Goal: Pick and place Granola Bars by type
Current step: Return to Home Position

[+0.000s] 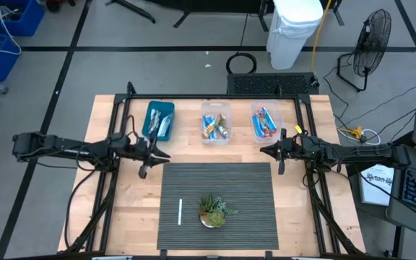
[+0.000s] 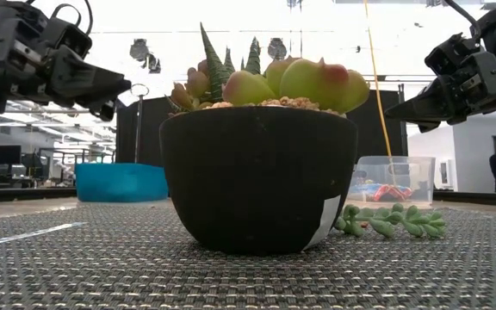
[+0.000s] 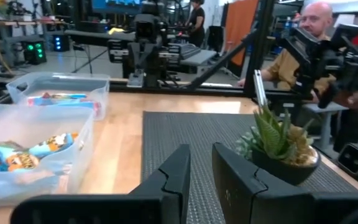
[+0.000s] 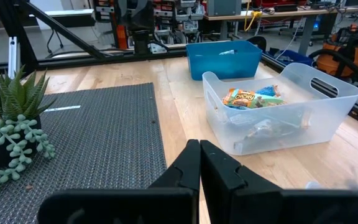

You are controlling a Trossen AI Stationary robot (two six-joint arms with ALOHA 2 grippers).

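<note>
The potted succulent (image 1: 213, 211) blocks the mat's (image 1: 222, 180) near edge, a white stick (image 1: 180, 211) near it. Behind it, open mat.

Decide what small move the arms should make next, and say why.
Probably draw both arms back to rest. The granola bars all appear to lie in the three bins at the back; the mat carries only the plant and white stick. The left gripper and right gripper hover empty at its back corners.

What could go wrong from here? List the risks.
The left gripper hangs close to the blue bin; swinging home could clip its rim.
The right gripper hangs near the right clear bin; same hazard.
A low sweep might topple the potted plant on the mat.
</note>
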